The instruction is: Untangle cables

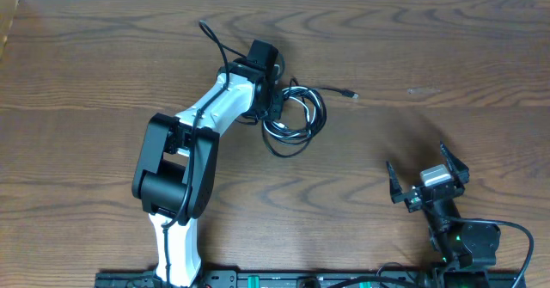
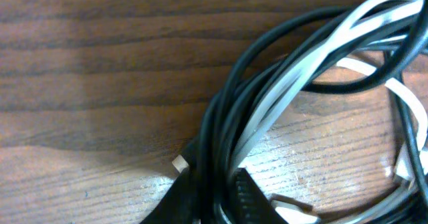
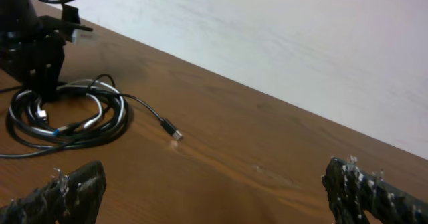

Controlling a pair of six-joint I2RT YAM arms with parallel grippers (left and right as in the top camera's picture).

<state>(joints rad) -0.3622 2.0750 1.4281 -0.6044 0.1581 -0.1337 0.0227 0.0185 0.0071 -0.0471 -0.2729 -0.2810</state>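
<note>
The cables point(image 1: 298, 114) lie coiled at the table's middle back, black cords looped together with a white one point(image 2: 374, 13). One black cord ends in a small plug point(image 1: 351, 94) to the right of the coil. My left gripper point(image 1: 277, 106) is down on the coil's left side. In the left wrist view the left gripper point(image 2: 212, 178) has its jaws pinched on the black strands of the cables point(image 2: 281, 83). My right gripper point(image 1: 423, 166) stands wide open near the front right, well apart from the coil point(image 3: 67, 117), with only bare wood between its fingers point(image 3: 73, 184).
A thicker black wire of the left arm point(image 1: 215, 43) loops out behind the wrist. The table's far edge meets a white wall point(image 3: 267, 37). Bare wood point(image 1: 447, 73) stretches to the right of the plug point(image 3: 175, 134).
</note>
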